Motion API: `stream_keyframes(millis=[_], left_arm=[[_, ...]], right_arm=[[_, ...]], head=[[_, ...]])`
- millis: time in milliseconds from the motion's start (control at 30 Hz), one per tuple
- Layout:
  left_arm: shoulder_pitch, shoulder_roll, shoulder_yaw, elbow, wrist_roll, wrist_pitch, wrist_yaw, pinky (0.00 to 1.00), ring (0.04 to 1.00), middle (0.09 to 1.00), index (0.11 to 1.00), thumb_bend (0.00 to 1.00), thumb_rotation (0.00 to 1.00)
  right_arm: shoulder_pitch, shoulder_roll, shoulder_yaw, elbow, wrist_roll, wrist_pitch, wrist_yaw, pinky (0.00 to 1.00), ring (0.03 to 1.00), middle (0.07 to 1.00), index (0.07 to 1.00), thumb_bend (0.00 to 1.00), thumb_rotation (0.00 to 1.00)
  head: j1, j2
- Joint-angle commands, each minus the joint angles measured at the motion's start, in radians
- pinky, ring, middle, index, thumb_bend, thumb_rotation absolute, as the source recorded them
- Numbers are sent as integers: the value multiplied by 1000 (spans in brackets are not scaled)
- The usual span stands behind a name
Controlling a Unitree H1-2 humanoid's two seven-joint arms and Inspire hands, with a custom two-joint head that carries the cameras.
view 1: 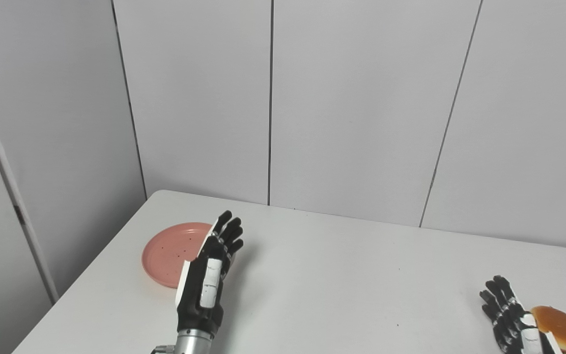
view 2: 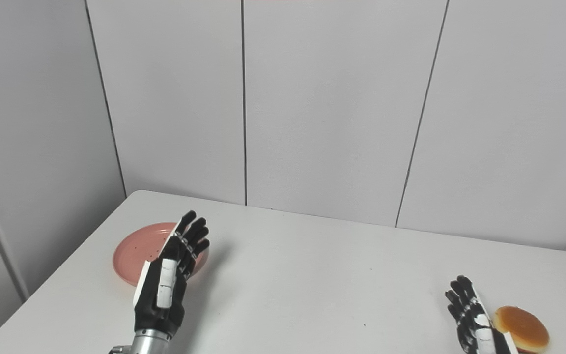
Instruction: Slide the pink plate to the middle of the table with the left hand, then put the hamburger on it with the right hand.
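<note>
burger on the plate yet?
No: the hamburger sits on the table at far right beside the right hand, far from the pink plate.

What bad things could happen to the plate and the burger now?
The pink plate sits near the table's left edge, so a crooked push from the left hand might send it off that side. The left hand's fingers reach over the plate's right rim, so they may have to hook it without tipping it. The hamburger lies far right, near the front edge, beside the right hand; a bump could knock it off.
</note>
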Motion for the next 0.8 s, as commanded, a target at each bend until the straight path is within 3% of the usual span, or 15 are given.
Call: stream_keyframes(millis=[0, 167, 333, 467, 600, 767], left_arm=[[-53, 34, 7, -38, 4, 15, 1, 918, 914, 904, 892, 910, 907], [-124, 92, 50, -32, 9, 41, 18, 940, 928, 909, 894, 920, 911], [-195, 166, 94, 27, 50, 10, 34, 943, 926, 907, 909, 872, 948], [-232, 206, 116, 66, 59, 17, 52, 914, 906, 891, 878, 891, 925], [-284, 255, 149, 138, 52, 19, 59, 899, 911, 881, 866, 888, 915], [-332, 322, 174, 269, 36, -29, 46, 909, 919, 867, 837, 874, 896]], right_arm=[[98, 27, 11, 48, 10, -9, 15, 1000, 962, 960, 969, 842, 1000], [108, 29, 16, 23, 5, 3, 9, 1000, 954, 953, 964, 849, 1000], [117, 28, 18, 2, 7, 14, 7, 994, 942, 943, 952, 857, 1000], [123, 26, 19, -4, 13, 12, 13, 991, 938, 941, 951, 856, 1000], [129, 26, 18, -10, 18, 14, 13, 985, 932, 934, 944, 860, 1000], [133, 25, 19, -15, 12, 16, 7, 979, 928, 928, 938, 864, 1000]], head=[[-5, 5], [-13, 15], [-16, 23], [-19, 29], [-21, 34], [-26, 39]])
